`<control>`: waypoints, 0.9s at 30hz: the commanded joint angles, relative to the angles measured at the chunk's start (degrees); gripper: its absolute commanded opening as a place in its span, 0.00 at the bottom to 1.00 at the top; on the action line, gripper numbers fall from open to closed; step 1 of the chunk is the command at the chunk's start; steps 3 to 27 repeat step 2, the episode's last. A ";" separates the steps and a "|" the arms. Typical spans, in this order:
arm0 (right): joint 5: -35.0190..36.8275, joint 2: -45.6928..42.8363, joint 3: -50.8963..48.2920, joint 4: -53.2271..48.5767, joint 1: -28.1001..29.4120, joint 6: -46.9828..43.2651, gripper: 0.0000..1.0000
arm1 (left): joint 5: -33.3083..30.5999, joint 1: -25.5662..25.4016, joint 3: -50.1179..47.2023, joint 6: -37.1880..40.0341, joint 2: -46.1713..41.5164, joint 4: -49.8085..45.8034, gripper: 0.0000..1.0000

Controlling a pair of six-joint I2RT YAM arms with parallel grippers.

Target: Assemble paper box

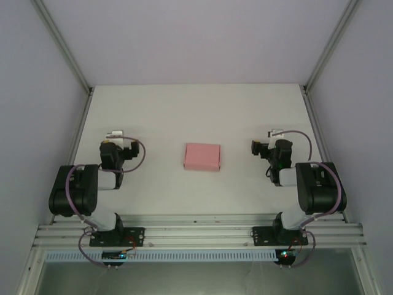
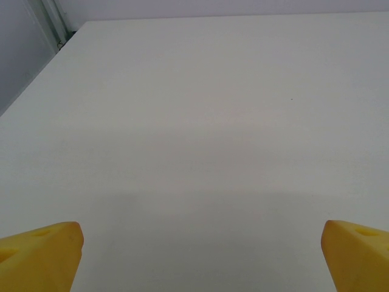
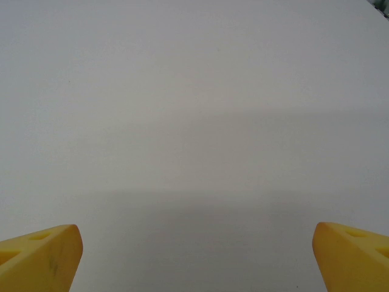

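Pink paper box (image 1: 202,157) — centre of table (image 1: 184,110)

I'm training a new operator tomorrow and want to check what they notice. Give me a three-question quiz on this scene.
1. True or false: the pink paper box lies on the white table, touched by neither claw.
2. The left claw is: A) open and empty, B) shut on the box, C) shut and empty.
3. Fill in: the fingers of the right claw are coloured ___.
Key: 1 true; 2 A; 3 yellow.
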 commanded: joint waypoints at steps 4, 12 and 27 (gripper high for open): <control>1.01 -0.24 0.47 0.50 -0.22 0.50 0.99 | 0.31 0.25 1.15 -0.32 -0.05 0.34 1.00; 1.01 -0.24 0.47 0.50 -0.22 0.50 0.99 | 0.31 0.25 1.15 -0.32 -0.05 0.34 1.00; 1.01 -0.24 0.47 0.50 -0.22 0.50 0.99 | 0.31 0.25 1.15 -0.32 -0.05 0.34 1.00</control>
